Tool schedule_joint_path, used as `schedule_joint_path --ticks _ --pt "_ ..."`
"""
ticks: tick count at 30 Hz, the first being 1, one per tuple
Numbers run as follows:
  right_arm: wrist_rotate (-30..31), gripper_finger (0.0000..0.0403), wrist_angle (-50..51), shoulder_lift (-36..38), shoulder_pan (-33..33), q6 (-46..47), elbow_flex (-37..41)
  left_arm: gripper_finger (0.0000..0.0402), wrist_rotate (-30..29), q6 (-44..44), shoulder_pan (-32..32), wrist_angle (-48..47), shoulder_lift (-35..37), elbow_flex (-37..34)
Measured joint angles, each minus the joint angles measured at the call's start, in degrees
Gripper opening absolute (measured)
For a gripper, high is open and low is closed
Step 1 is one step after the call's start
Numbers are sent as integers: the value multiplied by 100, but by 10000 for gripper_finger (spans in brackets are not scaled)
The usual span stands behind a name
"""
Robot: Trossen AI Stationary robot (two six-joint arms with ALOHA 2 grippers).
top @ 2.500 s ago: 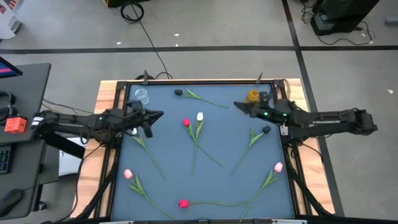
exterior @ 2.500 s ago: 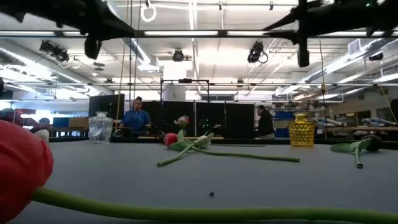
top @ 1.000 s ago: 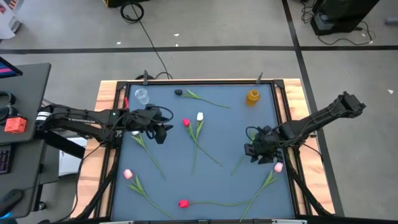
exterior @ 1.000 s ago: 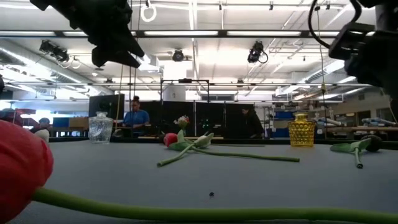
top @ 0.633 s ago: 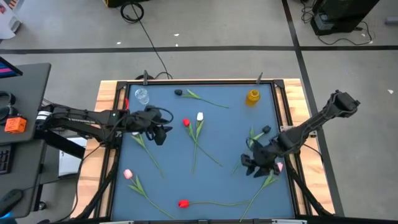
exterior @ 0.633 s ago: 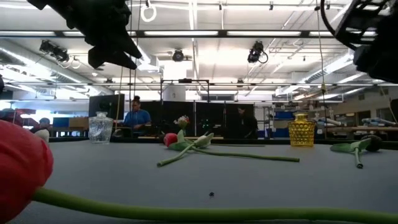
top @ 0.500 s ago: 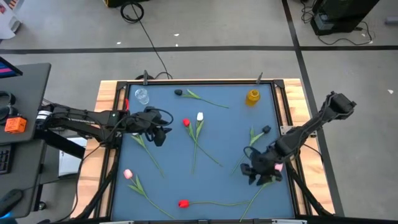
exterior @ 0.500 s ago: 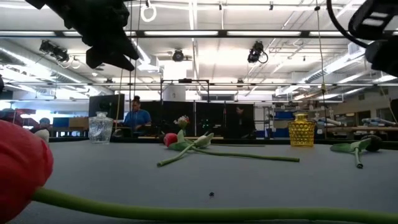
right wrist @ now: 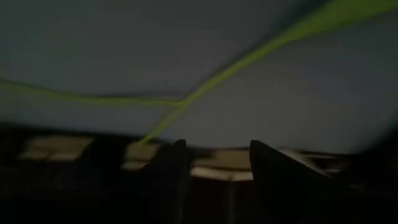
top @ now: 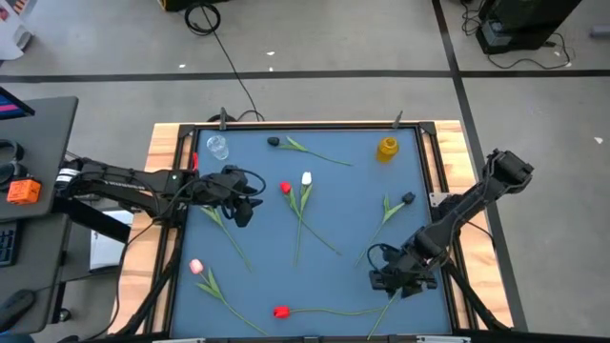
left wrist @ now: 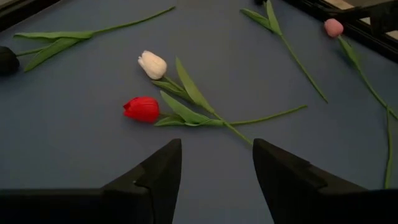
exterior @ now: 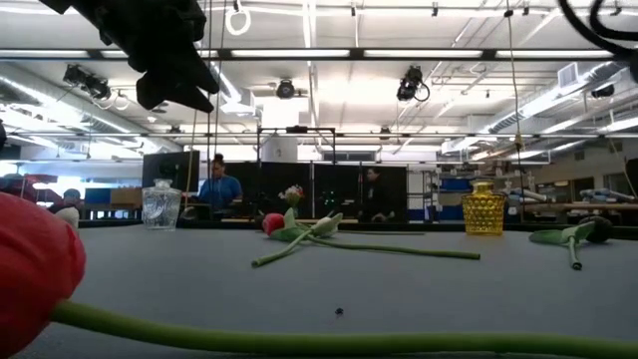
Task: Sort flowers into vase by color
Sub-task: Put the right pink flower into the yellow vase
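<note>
Blue mat [top: 334,205] holds scattered flowers [top: 303,205]. Right gripper [top: 393,278] swung down from yellow vase [top: 387,147], jaws wide, empty, green stem [right wrist: 261,53] just ahead: pick starting. Left gripper [top: 240,202] parked, wide.

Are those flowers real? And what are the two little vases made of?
The tulips look fake, likely plastic or fabric: stems thin, even and bright green, buds smooth and uniform. The clear vase seems to be glass or clear plastic; the room shows through it and it glints. The yellow vase looks like tinted glass or plastic with a bumpy, shiny surface. Which one, I can't say for certain.
</note>
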State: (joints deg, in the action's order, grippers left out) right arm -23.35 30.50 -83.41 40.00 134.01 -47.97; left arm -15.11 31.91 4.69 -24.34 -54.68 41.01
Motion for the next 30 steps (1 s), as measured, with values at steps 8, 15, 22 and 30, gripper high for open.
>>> schedule_joint_path --ticks 8,15,22,30 --pt "125 185 1352 4 -36 106 43 204 57 20 0 -89 0 0" --pt "-111 185 1282 4 -313 298 508 204 354 481 2 -258 0 -2" --pt "-192 185 1315 -222 -421 292 579 204 349 496 0 -284 0 -2" --pt "-289 155 1404 -857 -323 236 564 204 251 381 0 -279 0 -2"
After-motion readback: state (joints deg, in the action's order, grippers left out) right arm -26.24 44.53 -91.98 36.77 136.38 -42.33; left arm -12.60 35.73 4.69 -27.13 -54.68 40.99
